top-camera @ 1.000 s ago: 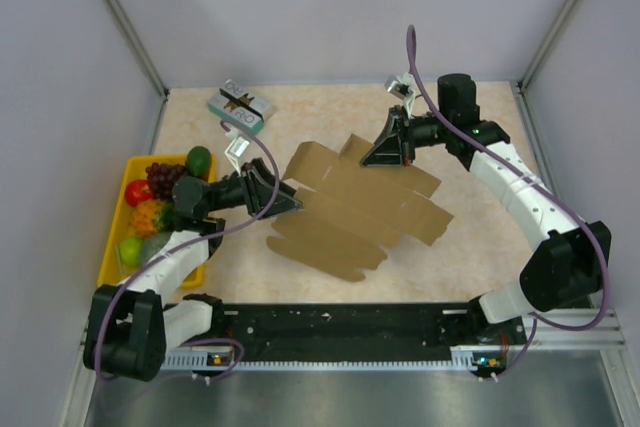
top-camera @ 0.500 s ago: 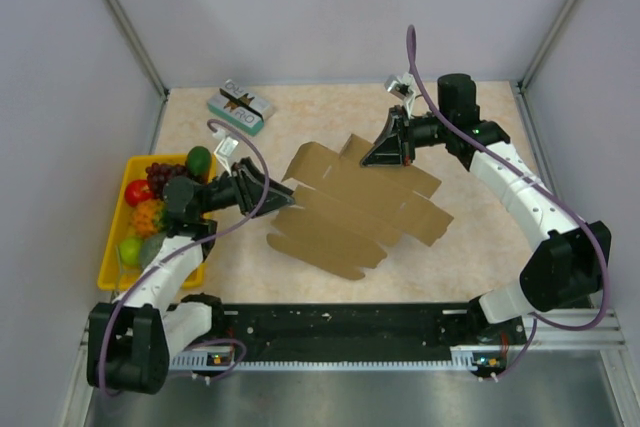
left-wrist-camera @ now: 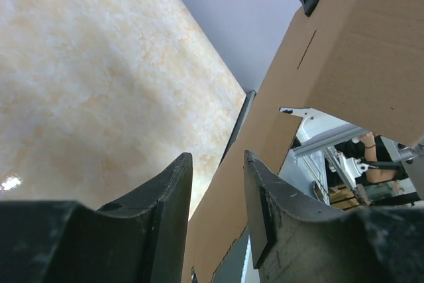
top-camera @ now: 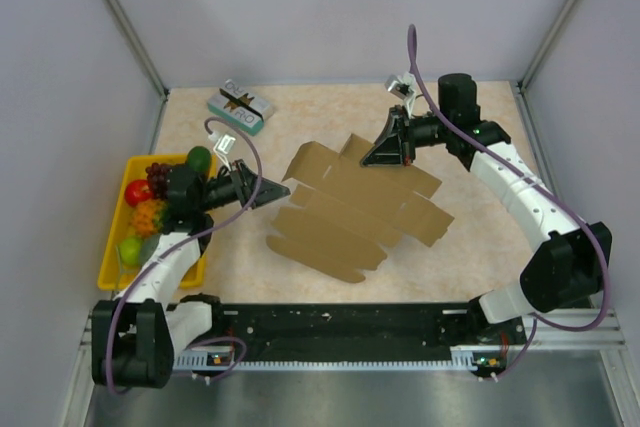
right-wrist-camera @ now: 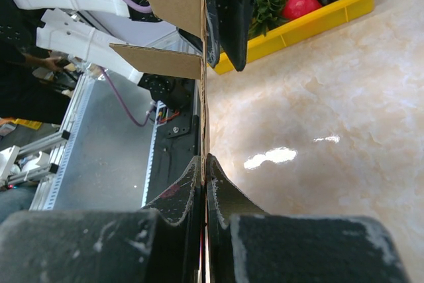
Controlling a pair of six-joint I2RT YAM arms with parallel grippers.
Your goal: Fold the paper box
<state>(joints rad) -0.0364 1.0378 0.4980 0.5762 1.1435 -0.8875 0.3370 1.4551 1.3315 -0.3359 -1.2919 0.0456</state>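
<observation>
L gripper (top-camera: 282, 188) backed off paper box (top-camera: 350, 212); R gripper (top-camera: 369, 160) still clamped.

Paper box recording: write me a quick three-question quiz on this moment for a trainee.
1. True or false: the right gripper is shut on an edge of the paper box.
2. Seen from the top camera, the yellow tray lies: A) left of the paper box; B) right of it; C) under it.
3. Fill in: the left gripper has its jaws ____.
Key: 1 true; 2 A; 3 open.
</observation>
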